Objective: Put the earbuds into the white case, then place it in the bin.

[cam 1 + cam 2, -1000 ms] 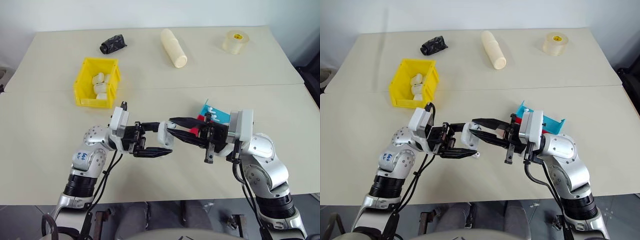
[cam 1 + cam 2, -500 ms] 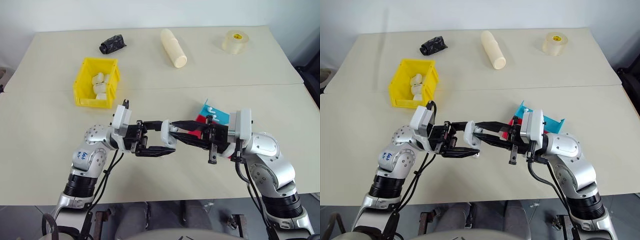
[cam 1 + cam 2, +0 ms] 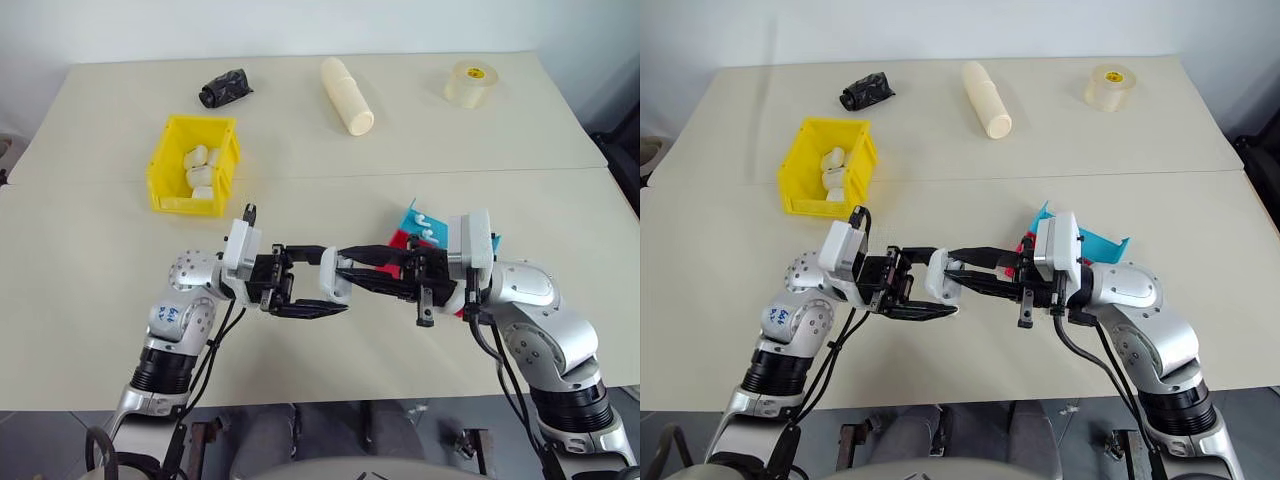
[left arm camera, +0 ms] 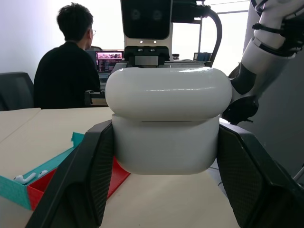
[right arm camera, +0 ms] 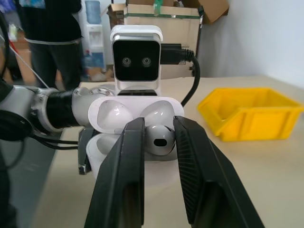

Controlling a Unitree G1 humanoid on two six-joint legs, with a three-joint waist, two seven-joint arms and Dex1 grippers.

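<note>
Since a second ago the right gripper (image 3: 345, 278) has closed in from the right until its fingertips meet the white case (image 3: 331, 272), and its fingers still stand as wide as before; the left arm has kept its place. We read this as the loading step nearing its end, an earbud being set into the case and let go, though release is a judgement. The left gripper (image 3: 325, 281) is clamped on the white case, one finger on each side of the lower body, held level above the table (image 3: 100, 270) in front of the robot. In the right wrist view the lid is hinged open and one earbud (image 5: 159, 134) sits between the right fingers (image 5: 128, 156), right at the case's well; the fingers are narrowly apart, and we cannot tell if they still pinch it or have freed it. More earbuds (image 3: 424, 218) lie in the blue tray (image 3: 410, 215) beside the red tray (image 3: 398, 238), just behind the right wrist. The yellow bin (image 3: 163, 165) is well apart, far left, with white pieces already inside. Lid not shut yet, case not binned. A person (image 4: 69, 61) sits in the background of the left wrist view.
</note>
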